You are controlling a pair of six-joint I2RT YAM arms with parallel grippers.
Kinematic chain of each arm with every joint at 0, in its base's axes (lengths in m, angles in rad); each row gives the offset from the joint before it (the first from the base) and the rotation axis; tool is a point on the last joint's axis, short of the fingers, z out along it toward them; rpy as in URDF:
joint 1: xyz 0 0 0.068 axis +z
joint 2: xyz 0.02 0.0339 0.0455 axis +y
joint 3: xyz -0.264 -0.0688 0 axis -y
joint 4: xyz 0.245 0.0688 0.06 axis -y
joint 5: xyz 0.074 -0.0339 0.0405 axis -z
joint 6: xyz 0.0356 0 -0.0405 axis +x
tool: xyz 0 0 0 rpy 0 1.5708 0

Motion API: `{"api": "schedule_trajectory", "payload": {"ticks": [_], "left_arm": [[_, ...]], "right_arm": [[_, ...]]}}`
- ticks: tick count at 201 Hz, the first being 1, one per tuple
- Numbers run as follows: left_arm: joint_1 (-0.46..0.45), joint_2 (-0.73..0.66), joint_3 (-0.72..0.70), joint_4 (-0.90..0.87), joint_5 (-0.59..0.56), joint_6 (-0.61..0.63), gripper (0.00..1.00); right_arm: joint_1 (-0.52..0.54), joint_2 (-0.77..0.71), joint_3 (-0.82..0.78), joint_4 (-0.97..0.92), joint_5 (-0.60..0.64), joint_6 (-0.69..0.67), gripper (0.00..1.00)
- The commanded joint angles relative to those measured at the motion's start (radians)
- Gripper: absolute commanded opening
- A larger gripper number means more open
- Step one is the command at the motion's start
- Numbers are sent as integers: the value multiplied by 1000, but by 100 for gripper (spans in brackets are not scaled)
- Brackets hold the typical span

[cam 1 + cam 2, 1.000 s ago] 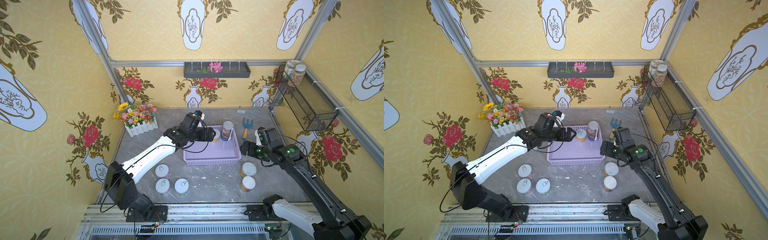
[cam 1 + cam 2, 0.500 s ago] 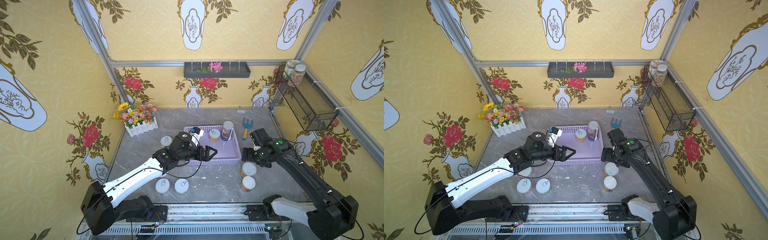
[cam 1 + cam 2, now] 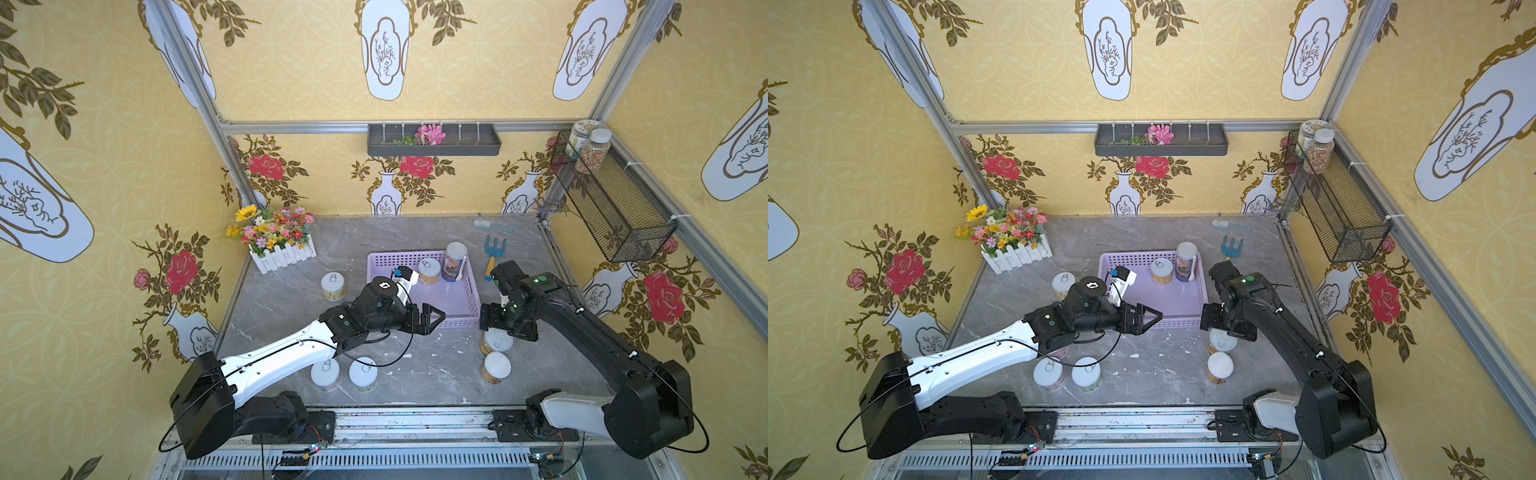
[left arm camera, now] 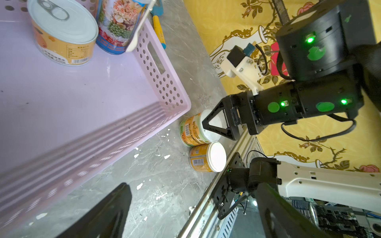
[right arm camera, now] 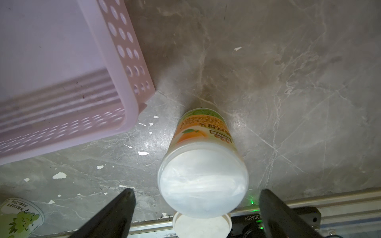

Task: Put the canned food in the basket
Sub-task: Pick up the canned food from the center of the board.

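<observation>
Left end effector [image 3: 432,320] spread wide, nothing between the jaws, raised by the near wall of the lavender basket [image 3: 471,291]; inside the basket, at its far side, upright yellow-labelled pull-tab can [image 3: 429,271] just beside the taller multicoloured jar [image 3: 454,262]; right end effector [image 5: 196,191] wide apart too, straddling the white lid of an orange-labelled can [image 5: 203,164], gaps on both sides; that can upright on the tabletop [image 5: 288,82] just outside the basket's near right corner; second orange-labelled can [image 3: 495,368] just beside it, toward the front edge; lone pull-tab can [image 3: 333,286] left of the basket; two more pull-tab cans [image 3: 363,374] near the front edge.
</observation>
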Motion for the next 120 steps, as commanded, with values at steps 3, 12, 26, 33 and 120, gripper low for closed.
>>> {"api": "schedule_trajectory", "payload": {"ticks": [3,12,26,33,120], "left_arm": [[-1,5,8,26,-18,16,100],[-2,5,9,25,-22,20,100],[-2,8,17,15,-21,28,100],[-1,9,20,9,-22,33,100],[-1,28,36,-9,-20,51,100]], "right_arm": [[-2,21,-9,-13,-7,20,97],[-1,31,-10,-11,-11,23,97],[-1,43,-10,-14,-10,33,97],[-1,46,-12,-14,-9,37,97],[-8,84,-49,7,-15,56,98]]}}
